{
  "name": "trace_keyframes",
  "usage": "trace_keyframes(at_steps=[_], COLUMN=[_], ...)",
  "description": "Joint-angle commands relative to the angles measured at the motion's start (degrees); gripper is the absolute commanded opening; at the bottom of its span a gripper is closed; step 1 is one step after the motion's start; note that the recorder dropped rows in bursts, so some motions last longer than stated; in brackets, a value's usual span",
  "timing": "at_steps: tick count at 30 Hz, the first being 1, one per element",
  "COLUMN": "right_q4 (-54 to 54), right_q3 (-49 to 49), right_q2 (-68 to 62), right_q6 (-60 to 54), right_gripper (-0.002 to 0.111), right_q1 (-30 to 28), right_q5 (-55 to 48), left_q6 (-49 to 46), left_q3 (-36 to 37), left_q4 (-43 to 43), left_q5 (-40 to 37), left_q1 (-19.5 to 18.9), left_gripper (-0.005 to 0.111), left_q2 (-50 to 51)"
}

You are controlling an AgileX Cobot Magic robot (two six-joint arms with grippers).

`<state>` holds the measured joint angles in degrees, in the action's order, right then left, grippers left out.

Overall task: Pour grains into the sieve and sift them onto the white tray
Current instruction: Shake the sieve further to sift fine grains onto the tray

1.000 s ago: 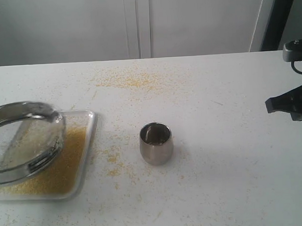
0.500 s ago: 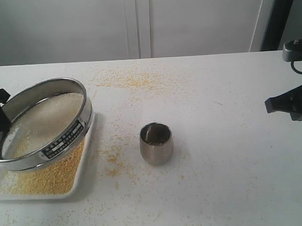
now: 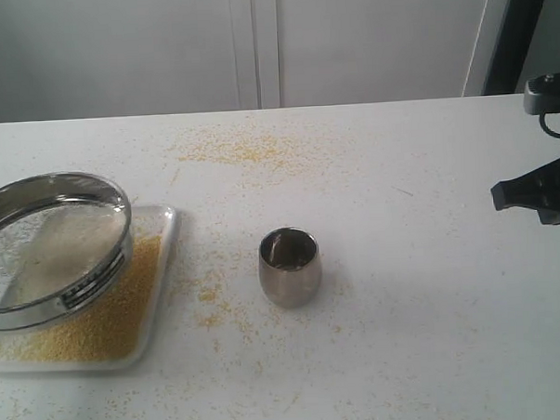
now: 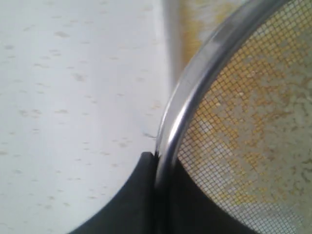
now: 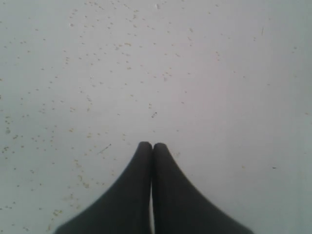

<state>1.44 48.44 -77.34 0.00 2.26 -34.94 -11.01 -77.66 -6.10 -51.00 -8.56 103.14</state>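
Observation:
The sieve (image 3: 54, 248), a wide steel hoop, hangs tilted above the white tray (image 3: 165, 218) at the table's left. Whitish grains (image 3: 58, 240) lie on its mesh; a yellow layer of fine granules (image 3: 117, 305) covers the tray under it. In the left wrist view my left gripper (image 4: 158, 161) is shut on the sieve's rim (image 4: 195, 92), one finger on each side, with the mesh (image 4: 253, 122) beside it. My right gripper (image 5: 151, 145) is shut and empty over bare table; it shows at the right edge of the exterior view (image 3: 538, 195).
A small steel cup (image 3: 289, 265) stands upright mid-table, right of the tray. Stray yellow specks (image 3: 245, 151) are scattered behind it and around the tray. White cabinet fronts (image 3: 254, 44) run behind the table's far edge.
The sieve has swung to the right and back to the left over the tray, with its tilt changing. The right arm and the cup have not moved.

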Motion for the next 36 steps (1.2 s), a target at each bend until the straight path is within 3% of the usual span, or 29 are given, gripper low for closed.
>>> trace_keyframes(at_steps=[1,3,6,7,10,11,14,15,17,19,20,22,23,24,26,27,29,30,32,33,34,36], right_q4=[0.1,0.1,0.1,0.1,0.1,0.1,0.1,0.1,0.1,0.1,0.1,0.1,0.1,0.1,0.1,0.1,0.1,0.1,0.1,0.1,0.1,0.1], right_q3=[0.0,0.0,0.0,0.0,0.0,0.0,0.0,0.0,0.0,0.0,0.0,0.0,0.0,0.0,0.0,0.0,0.0,0.0,0.0,0.0,0.0,0.0], right_q2=[0.4,0.4,0.4,0.4,0.4,0.4,0.4,0.4,0.4,0.4,0.4,0.4,0.4,0.4,0.4,0.4,0.4,0.4,0.4,0.4,0.4,0.4], right_q6=[0.0,0.0,0.0,0.0,1.2,1.1,1.3,1.3,1.3,1.3,1.3,1.3,1.3,1.3,1.3,1.3,1.3,1.3,1.3,1.3,1.3,1.3], right_gripper=[0.0,0.0,0.0,0.0,0.0,0.0,0.0,0.0,0.0,0.0,0.0,0.0,0.0,0.0,0.0,0.0,0.0,0.0,0.0,0.0,0.0,0.0], right_q1=[-0.6,-0.6,-0.6,-0.6,-0.6,-0.6,-0.6,-0.6,-0.6,-0.6,-0.6,-0.6,-0.6,-0.6,-0.6,-0.6,-0.6,-0.6,-0.6,-0.6,-0.6,-0.6], right_q5=[0.5,0.5,0.5,0.5,0.5,0.5,0.5,0.5,0.5,0.5,0.5,0.5,0.5,0.5,0.5,0.5,0.5,0.5,0.5,0.5,0.5,0.5], left_q6=[-26.4,-18.3,4.8,2.9,-22.6,-21.2,6.5,7.5,-4.5,-31.9,-26.4,-6.0,11.4,14.7,4.5,-10.9,-23.9,-18.7,3.1,3.7,0.1,-20.0], left_q3=[0.0,0.0,0.0,0.0,0.0,0.0,0.0,0.0,0.0,0.0,0.0,0.0,0.0,0.0,0.0,0.0,0.0,0.0,0.0,0.0,0.0,0.0], left_q4=[-21.4,-19.9,-5.3,-4.8,-14.6,-15.1,-6.5,-6.1,-13.9,-30.6,-28.8,-14.5,6.1,11.1,3.9,-12.0,-26.3,-23.8,-5.6,-2.8,-4.9,-22.7], left_q5=[-6.7,-2.7,0.0,-0.3,-6.0,-5.8,-0.4,-0.4,-1.3,-8.5,-5.7,-0.4,-1.3,-2.1,-2.3,-2.3,-3.3,-1.5,0.6,0.1,-0.4,-3.5], left_q1=[0.1,0.0,0.2,0.4,0.8,0.7,0.1,0.4,1.5,2.1,2.1,1.9,1.9,1.9,1.9,1.9,1.9,1.9,1.9,1.9,1.9,1.9], left_gripper=[0.0,0.0,0.0,0.0,0.0,0.0,0.0,0.0,0.0,0.0,0.0,0.0,0.0,0.0,0.0,0.0,0.0,0.0,0.0,0.0,0.0,0.0], left_q2=[-0.8,-0.8,-0.8,-0.7,-0.7,-0.7,-0.7,-0.7,-0.7,-0.6,-0.6,-0.6,-0.4,-0.4,-0.5,-0.5,-0.5,-0.5,-0.5,-0.5,-0.5,-0.5])
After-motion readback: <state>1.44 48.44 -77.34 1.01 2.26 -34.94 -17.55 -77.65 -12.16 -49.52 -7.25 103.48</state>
